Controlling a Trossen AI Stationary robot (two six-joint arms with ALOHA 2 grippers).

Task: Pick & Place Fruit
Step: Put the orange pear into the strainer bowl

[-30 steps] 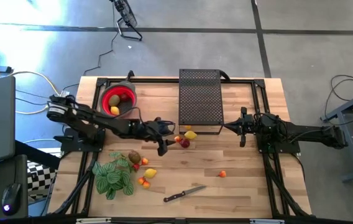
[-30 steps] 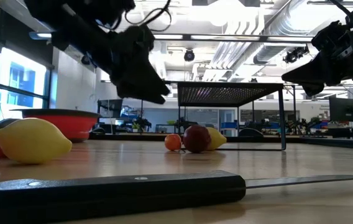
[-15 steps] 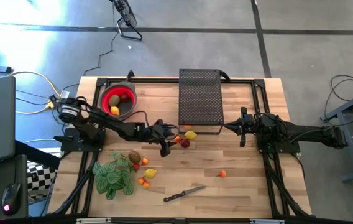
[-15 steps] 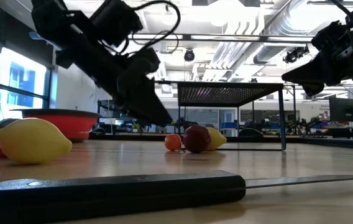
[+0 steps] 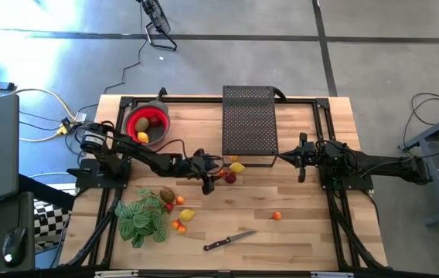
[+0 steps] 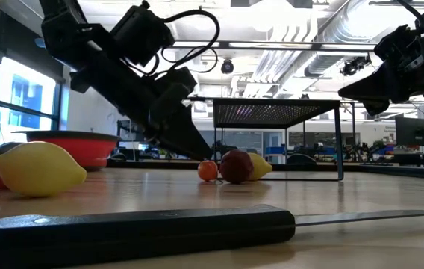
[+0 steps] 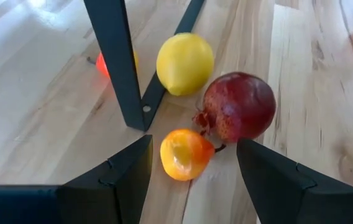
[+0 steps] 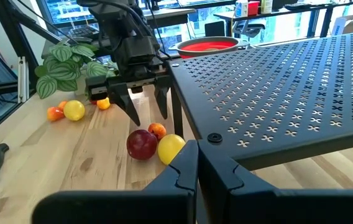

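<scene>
The wooden surface [image 5: 297, 208] carries a red bowl [image 5: 148, 123], a black mesh rack [image 5: 248, 123], a leafy plant [image 5: 142, 218], a knife [image 5: 229, 241] and scattered fruit [image 5: 229, 173], apparently eleven loose pieces.

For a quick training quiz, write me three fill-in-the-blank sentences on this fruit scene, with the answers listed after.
1. The left gripper has its fingers open around a small ____ fruit.
2. The dark red fruit touches a ____ lemon.
3. The right gripper waits beside the black mesh ____.
Answers: orange; yellow; rack
</scene>
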